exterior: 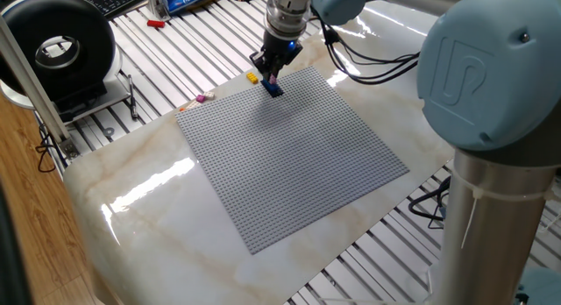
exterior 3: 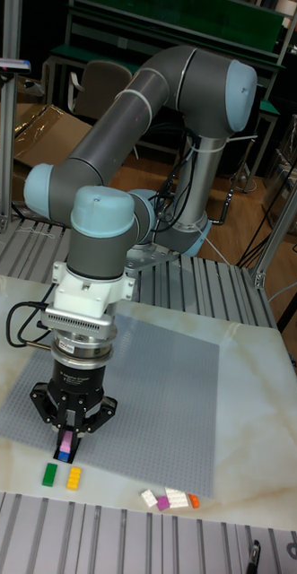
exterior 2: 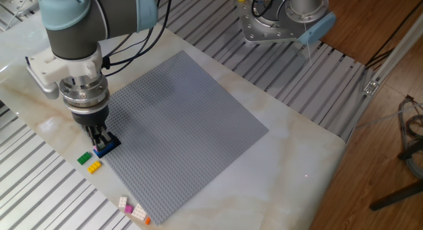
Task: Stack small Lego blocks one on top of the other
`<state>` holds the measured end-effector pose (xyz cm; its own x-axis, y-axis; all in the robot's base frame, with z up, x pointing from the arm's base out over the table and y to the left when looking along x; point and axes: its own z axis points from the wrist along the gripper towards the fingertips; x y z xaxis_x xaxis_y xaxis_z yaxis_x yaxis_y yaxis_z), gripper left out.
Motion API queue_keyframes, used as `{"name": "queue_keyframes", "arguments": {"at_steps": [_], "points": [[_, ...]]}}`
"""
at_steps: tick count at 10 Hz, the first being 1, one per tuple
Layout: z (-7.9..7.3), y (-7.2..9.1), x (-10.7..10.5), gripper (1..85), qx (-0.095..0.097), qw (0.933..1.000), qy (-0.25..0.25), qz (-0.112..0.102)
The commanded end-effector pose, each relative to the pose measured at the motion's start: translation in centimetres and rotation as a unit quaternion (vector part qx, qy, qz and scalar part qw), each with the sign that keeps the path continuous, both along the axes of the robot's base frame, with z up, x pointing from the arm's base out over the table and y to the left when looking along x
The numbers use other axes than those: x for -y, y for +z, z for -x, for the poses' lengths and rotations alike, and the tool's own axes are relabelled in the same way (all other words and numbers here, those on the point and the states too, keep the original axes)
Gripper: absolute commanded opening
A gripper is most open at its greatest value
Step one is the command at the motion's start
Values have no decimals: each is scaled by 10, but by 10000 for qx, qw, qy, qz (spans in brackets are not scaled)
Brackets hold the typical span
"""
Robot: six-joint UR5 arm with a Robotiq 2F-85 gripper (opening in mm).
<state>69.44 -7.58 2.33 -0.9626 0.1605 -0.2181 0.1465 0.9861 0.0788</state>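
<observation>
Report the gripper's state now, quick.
Gripper: jaws closed on a small pink Lego block, held right over the small blue Lego block at the edge of the large grey studded baseplate.

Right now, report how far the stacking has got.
Done: a blue brick sits at the baseplate edge. In hand: the gripper presses a pink brick onto it. Left: green, yellow and the white-pink-orange cluster lie loose.
</observation>
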Motion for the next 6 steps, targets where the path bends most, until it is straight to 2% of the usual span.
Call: {"name": "queue_keyframes", "arguments": {"at_steps": [1, 2, 6], "points": [[5, 1, 2, 10, -88, 9999, -77, -6], [8, 2, 2, 10, -158, 9998, -121, 62], [8, 7, -2, 10, -236, 9996, -164, 38]]}}
